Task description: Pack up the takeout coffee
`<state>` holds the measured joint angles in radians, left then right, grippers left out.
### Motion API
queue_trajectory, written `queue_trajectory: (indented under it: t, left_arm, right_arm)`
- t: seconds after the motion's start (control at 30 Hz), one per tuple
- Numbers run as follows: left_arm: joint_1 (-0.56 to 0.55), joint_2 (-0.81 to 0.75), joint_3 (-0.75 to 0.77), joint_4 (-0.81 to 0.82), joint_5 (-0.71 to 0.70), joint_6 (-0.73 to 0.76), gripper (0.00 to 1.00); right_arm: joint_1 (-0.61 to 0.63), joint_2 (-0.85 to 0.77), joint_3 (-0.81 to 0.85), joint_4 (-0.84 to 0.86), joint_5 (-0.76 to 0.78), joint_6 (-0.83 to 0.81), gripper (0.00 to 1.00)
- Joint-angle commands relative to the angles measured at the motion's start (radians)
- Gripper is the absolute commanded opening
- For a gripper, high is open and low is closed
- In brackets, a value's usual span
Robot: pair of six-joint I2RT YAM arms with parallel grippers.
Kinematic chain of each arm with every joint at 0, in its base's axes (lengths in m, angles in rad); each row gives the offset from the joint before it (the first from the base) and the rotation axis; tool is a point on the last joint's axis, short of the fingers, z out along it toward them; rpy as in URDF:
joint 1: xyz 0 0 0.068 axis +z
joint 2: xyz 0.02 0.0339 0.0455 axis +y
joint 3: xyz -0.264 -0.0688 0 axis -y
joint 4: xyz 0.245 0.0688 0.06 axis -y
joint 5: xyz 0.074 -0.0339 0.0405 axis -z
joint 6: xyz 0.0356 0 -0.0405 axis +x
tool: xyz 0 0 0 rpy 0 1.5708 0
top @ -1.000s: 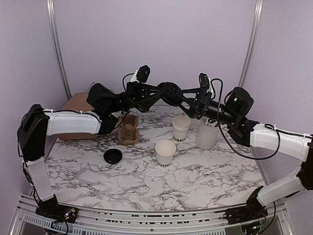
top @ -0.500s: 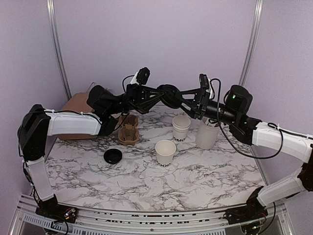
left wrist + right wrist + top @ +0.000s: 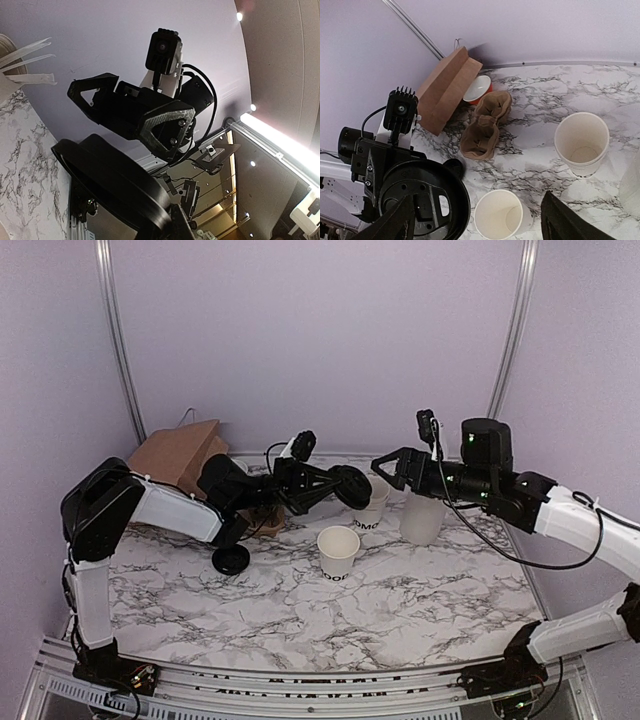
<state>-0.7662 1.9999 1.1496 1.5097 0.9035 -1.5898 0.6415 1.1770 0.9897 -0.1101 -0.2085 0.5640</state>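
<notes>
The takeout coffee's white paper cup point(image 3: 338, 550) point(image 3: 502, 215) stands open on the marble with black lettering low on its side. My left gripper point(image 3: 330, 486) point(image 3: 170, 220) is shut on the rim of a round black lid point(image 3: 351, 486) point(image 3: 107, 182) point(image 3: 422, 200), held tilted in the air above and behind the cup. My right gripper point(image 3: 387, 466) point(image 3: 479, 196) is open just right of the lid, apart from it, nothing between its fingers.
A stack of nested white cups point(image 3: 370, 502) point(image 3: 581, 144) and a taller white tub point(image 3: 424, 516) stand behind the cup. A second black lid point(image 3: 231, 559) point(image 3: 454, 167) lies at the left, near a brown cup carrier point(image 3: 482, 132) and a paper bag point(image 3: 180, 453) point(image 3: 445, 90).
Both grippers were on the lid high up. The right gripper let go, opened wider and drew back right. The left arm brought the lid down toward the cup.
</notes>
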Motion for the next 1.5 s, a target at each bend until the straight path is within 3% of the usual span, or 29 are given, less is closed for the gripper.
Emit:
queue_trajectory:
  t: [0.0, 0.3, 0.77, 1.47]
  left_arm:
    - [-0.015, 0.059, -0.030, 0.115, -0.017, -0.024, 0.00]
    - [-0.024, 0.122, -0.115, 0.085, -0.041, 0.042, 0.00]
    - [-0.024, 0.168, -0.090, 0.021, -0.042, 0.100, 0.01]
    - [-0.008, 0.192, -0.077, -0.015, -0.039, 0.125, 0.01]
  right_arm:
    - [0.039, 0.047, 0.064, -0.172, 0.120, -0.096, 0.84]
    - [0.076, 0.118, 0.054, -0.205, 0.172, -0.104, 0.83]
    - [0.085, 0.152, 0.028, -0.201, 0.161, -0.088, 0.78]
    - [0.086, 0.190, -0.006, -0.191, 0.117, -0.073, 0.59]
